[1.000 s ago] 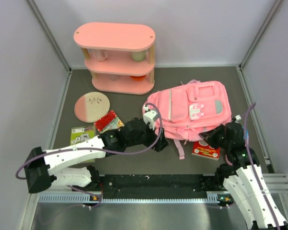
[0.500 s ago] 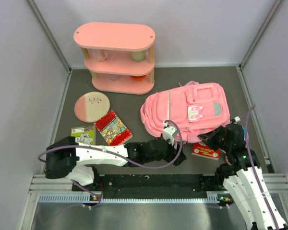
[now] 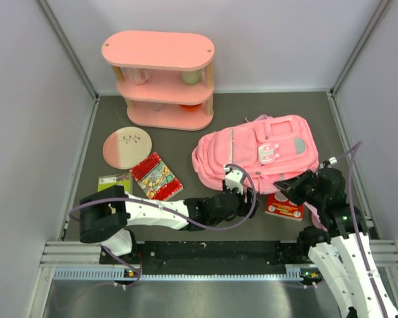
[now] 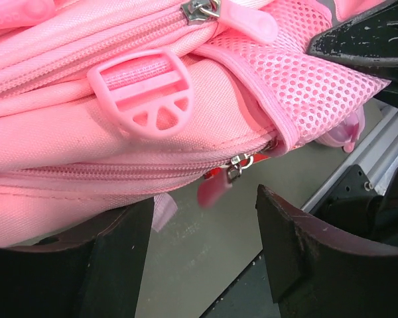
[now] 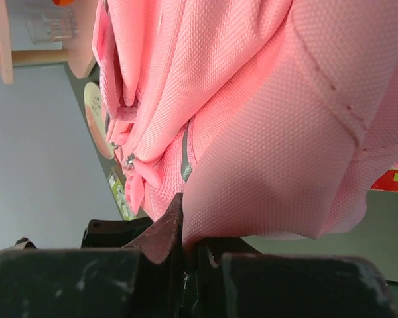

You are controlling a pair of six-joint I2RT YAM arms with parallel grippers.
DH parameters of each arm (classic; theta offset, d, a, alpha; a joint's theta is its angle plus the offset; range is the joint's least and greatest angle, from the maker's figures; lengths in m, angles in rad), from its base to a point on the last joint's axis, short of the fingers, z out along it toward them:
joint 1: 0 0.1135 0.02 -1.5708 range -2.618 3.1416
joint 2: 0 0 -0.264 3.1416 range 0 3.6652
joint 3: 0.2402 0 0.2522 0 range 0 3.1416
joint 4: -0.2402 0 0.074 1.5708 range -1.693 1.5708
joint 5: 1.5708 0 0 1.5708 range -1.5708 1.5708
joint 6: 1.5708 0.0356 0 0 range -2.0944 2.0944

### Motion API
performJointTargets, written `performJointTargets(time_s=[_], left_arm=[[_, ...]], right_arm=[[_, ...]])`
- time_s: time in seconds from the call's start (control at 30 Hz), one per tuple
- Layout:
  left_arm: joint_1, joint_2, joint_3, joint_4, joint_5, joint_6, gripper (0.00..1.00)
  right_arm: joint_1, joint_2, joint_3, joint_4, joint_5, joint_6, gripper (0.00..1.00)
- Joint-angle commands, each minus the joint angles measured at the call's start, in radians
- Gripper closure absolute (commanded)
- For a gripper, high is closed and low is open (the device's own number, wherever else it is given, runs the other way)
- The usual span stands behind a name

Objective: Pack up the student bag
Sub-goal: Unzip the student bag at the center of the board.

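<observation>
The pink student bag (image 3: 259,149) lies flat at the right of the table, front pockets up. My left gripper (image 3: 244,197) sits low at the bag's near-left edge, open. In the left wrist view the bag's side (image 4: 119,132) fills the top, and a red zip pull (image 4: 212,189) dangles just above the gap of the left gripper (image 4: 202,222), untouched. My right gripper (image 3: 293,187) is at the bag's near-right edge. In the right wrist view it (image 5: 189,228) is shut on a fold of the bag's pink fabric (image 5: 285,132).
A pink three-tier shelf (image 3: 160,79) stands at the back. A round pink-and-beige disc (image 3: 127,146), a red patterned book (image 3: 156,175) and a green card (image 3: 113,182) lie at the left. A red book (image 3: 284,209) pokes out under the bag's near edge.
My left arm has swung right and down, from the bag's left corner to its near edge, and its jaws have narrowed. The bag shifted slightly. The right gripper kept its hold.
</observation>
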Motion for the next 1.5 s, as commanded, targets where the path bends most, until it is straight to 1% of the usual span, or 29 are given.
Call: performJointTargets(time_s=[0.0, 0.13, 0.2, 0.27, 0.3, 0.33, 0.4, 0.43, 0.53, 0.57, 0.6, 0.67, 0.8, 0.93, 0.97, 1.03, 1.13, 1.2, 1.27, 1.37, 1.4, 1.47], left_arm=[[0.008, 0.009, 0.072, 0.105, -0.065, 0.020, 0.32], [0.016, 0.008, 0.082, 0.122, -0.084, 0.021, 0.32], [0.025, 0.005, 0.079, 0.143, -0.082, 0.018, 0.35], [0.038, 0.002, 0.075, 0.158, -0.074, 0.008, 0.44], [0.042, 0.003, 0.075, 0.165, -0.063, 0.006, 0.47], [0.045, 0.005, 0.078, 0.163, -0.062, 0.002, 0.54], [0.047, 0.005, 0.073, 0.160, -0.072, -0.003, 0.61], [0.047, 0.002, 0.067, 0.160, -0.074, -0.008, 0.72], [0.048, -0.006, 0.064, 0.160, -0.074, -0.006, 0.81], [0.048, -0.012, 0.064, 0.160, -0.072, -0.006, 0.91], [0.048, -0.014, 0.064, 0.155, -0.074, -0.006, 0.96], [0.048, -0.027, 0.064, 0.137, -0.075, -0.008, 1.00], [0.048, -0.058, 0.047, 0.106, -0.071, 0.003, 1.00], [0.048, -0.113, 0.026, 0.018, -0.063, 0.015, 1.00], [0.051, -0.126, 0.021, -0.046, -0.066, 0.018, 1.00], [0.053, -0.165, 0.007, -0.123, -0.052, 0.005, 1.00], [0.054, -0.216, -0.020, -0.266, -0.025, 0.050, 1.00], [0.054, -0.242, -0.037, -0.395, -0.019, 0.063, 1.00], [0.054, -0.288, -0.066, -0.429, 0.036, 0.092, 1.00], [0.054, -0.349, -0.111, -0.504, 0.101, 0.121, 1.00], [0.054, -0.369, -0.115, -0.548, 0.148, 0.133, 1.00], [0.053, -0.382, -0.118, -0.576, 0.205, 0.133, 1.00]], right_arm=[[0.013, -0.027, 0.097, 0.036, -0.076, 0.020, 1.00], [0.011, -0.036, 0.099, 0.030, -0.088, 0.020, 1.00], [0.011, -0.042, 0.097, 0.027, -0.093, 0.018, 1.00], [0.011, -0.045, 0.093, 0.021, -0.093, 0.017, 1.00], [0.013, -0.051, 0.090, 0.021, -0.093, 0.018, 1.00], [0.013, -0.053, 0.087, 0.019, -0.093, 0.018, 1.00], [0.011, -0.052, 0.085, 0.019, -0.095, 0.015, 1.00], [0.011, -0.055, 0.087, 0.018, -0.096, 0.015, 1.00], [0.013, -0.055, 0.088, 0.016, -0.093, 0.011, 1.00], [0.013, -0.055, 0.087, 0.015, -0.093, 0.009, 1.00], [0.013, -0.055, 0.087, 0.015, -0.087, 0.008, 1.00], [0.011, -0.055, 0.082, 0.012, -0.081, 0.003, 1.00], [0.011, -0.050, 0.073, 0.010, -0.038, -0.011, 1.00], [0.011, 0.008, 0.076, 0.012, 0.025, -0.063, 1.00], [0.011, 0.020, 0.076, 0.013, 0.055, -0.092, 1.00], [0.011, 0.059, 0.083, 0.022, 0.088, -0.132, 1.00], [0.011, 0.083, 0.093, 0.031, 0.166, -0.198, 1.00], [0.011, 0.100, 0.099, 0.035, 0.223, -0.239, 1.00], [0.004, 0.106, 0.100, 0.033, 0.272, -0.262, 1.00], [-0.027, 0.120, 0.105, 0.039, 0.304, -0.293, 1.00], [-0.038, 0.139, 0.111, 0.041, 0.312, -0.304, 1.00], [-0.090, 0.169, 0.114, 0.089, 0.266, -0.342, 1.00]])
